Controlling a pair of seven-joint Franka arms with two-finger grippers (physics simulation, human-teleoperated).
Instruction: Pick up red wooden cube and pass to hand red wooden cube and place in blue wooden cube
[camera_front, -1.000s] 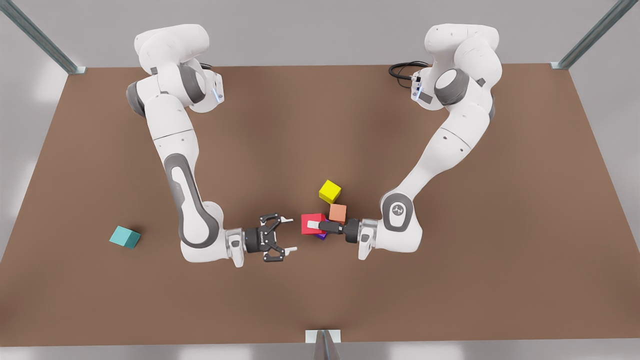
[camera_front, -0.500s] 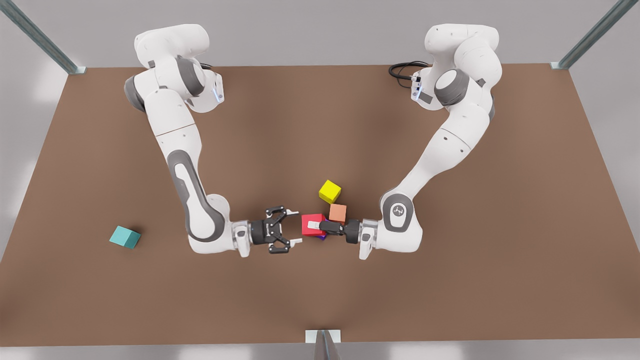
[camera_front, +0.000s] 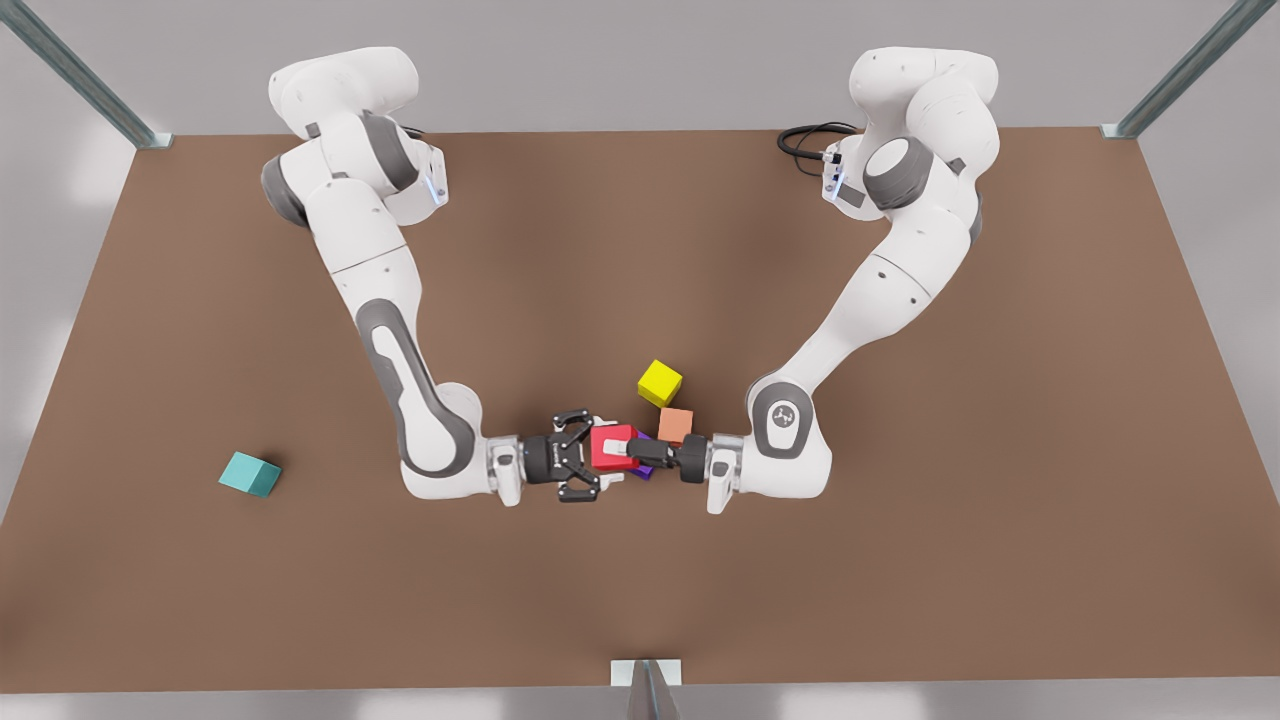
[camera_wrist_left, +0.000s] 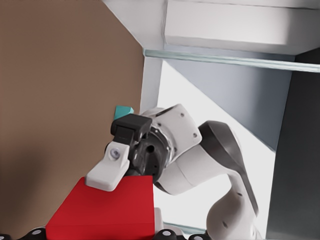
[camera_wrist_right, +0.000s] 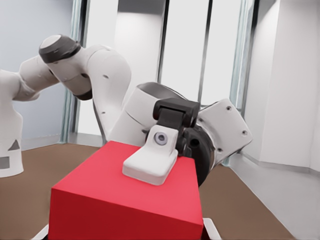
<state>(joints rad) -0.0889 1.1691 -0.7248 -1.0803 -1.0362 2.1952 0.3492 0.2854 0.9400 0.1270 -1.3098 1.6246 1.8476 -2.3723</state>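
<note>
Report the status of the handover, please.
Left gripper shut on red wooden cube. Right gripper at the cube's opposite side. Blue wooden cube apart, at front view's left.

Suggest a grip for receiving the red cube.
Take the red wooden cube by its two free side faces, coming level from the front view's left. The left gripper clamps top and bottom from the front view's right, leaving those sides for the right gripper.
</note>
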